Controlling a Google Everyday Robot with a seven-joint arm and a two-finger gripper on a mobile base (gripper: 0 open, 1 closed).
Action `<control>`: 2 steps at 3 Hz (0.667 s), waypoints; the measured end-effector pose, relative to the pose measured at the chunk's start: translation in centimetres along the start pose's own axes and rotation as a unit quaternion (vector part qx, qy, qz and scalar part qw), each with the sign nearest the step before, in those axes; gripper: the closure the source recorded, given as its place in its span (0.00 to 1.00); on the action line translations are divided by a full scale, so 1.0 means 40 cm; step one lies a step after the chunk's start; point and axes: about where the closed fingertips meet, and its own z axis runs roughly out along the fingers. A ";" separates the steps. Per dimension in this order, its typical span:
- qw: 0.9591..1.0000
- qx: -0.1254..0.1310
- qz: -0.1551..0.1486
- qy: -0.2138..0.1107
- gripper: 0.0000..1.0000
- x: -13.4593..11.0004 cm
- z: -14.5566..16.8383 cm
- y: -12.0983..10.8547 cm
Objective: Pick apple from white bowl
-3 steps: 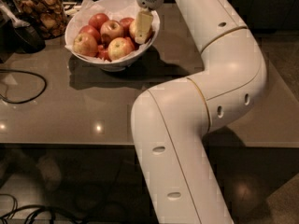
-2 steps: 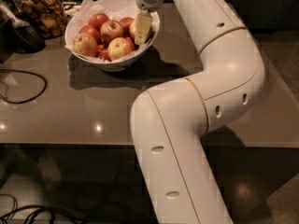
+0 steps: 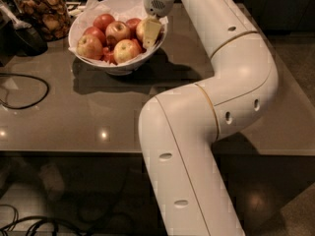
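Note:
The white bowl (image 3: 118, 68) stands on the brown table at the back left, lined with crumpled white paper and holding several apples. Some are deep red (image 3: 104, 21), others pale yellow-orange with a blush (image 3: 126, 50). My gripper (image 3: 150, 32) reaches down from the white arm into the right side of the bowl. It sits right against a pale yellow-orange apple (image 3: 139, 29), which it partly hides. I cannot tell whether the gripper holds this apple.
A glass jar of brown snacks (image 3: 43, 11) stands left of the bowl, with a dark object (image 3: 24, 37) beside it. A black cable (image 3: 29, 90) loops on the table's left. My arm's elbow (image 3: 216, 102) hangs over the table's front right.

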 end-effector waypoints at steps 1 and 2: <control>1.000 -0.001 0.001 0.000 0.48 0.001 0.003 0.000; 1.000 -0.001 0.001 0.000 0.71 0.001 0.003 0.000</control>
